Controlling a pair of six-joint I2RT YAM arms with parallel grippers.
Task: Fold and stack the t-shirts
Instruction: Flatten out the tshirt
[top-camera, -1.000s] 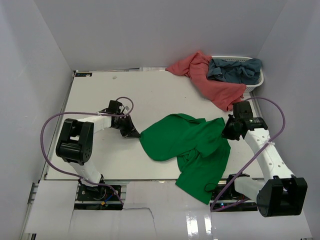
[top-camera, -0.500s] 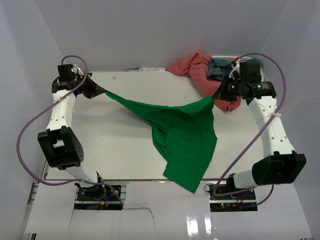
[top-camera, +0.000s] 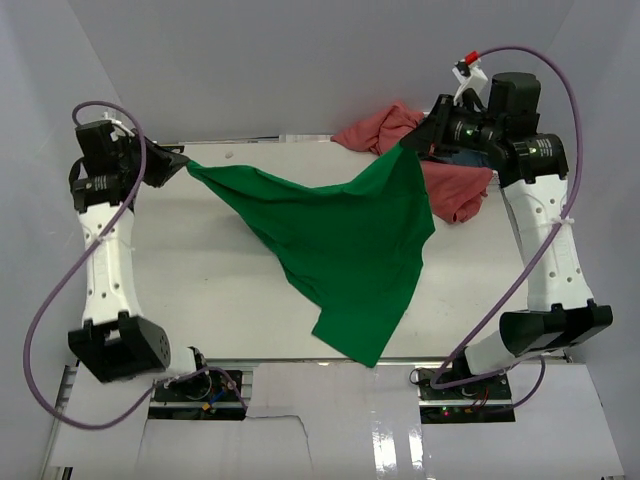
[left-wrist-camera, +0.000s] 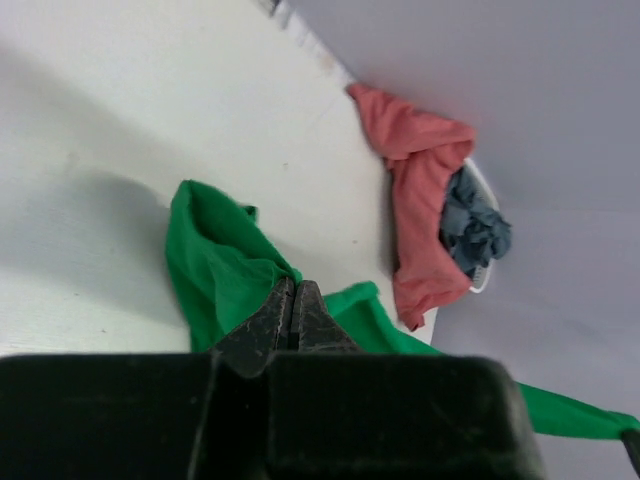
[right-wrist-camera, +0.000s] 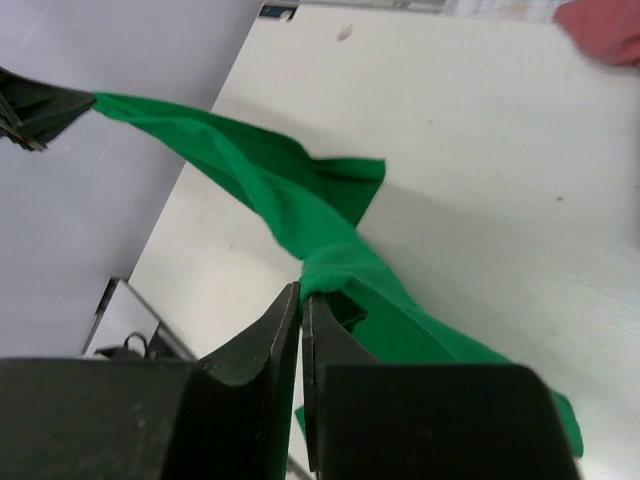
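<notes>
The bright green t-shirt (top-camera: 345, 245) hangs stretched between both grippers above the table, its lower end drooping to the near edge. My left gripper (top-camera: 184, 167) is shut on its left corner, high at the far left. My right gripper (top-camera: 407, 147) is shut on its right corner, high at the far right. The green cloth shows at the jaws in the left wrist view (left-wrist-camera: 225, 275) and in the right wrist view (right-wrist-camera: 330, 265). The salmon-pink t-shirt (top-camera: 450, 190) lies at the far right, draped from the basket. The grey-blue t-shirt (left-wrist-camera: 475, 228) lies in the basket, mostly hidden from above by my right arm.
The white slatted basket (left-wrist-camera: 478, 282) stands at the table's far right corner. White walls close in the table (top-camera: 200, 290) on the left, back and right. Purple cables loop from both arms.
Both grippers have risen and moved apart toward the back corners, lifting the green t-shirt off the table and stretching it out between them.
</notes>
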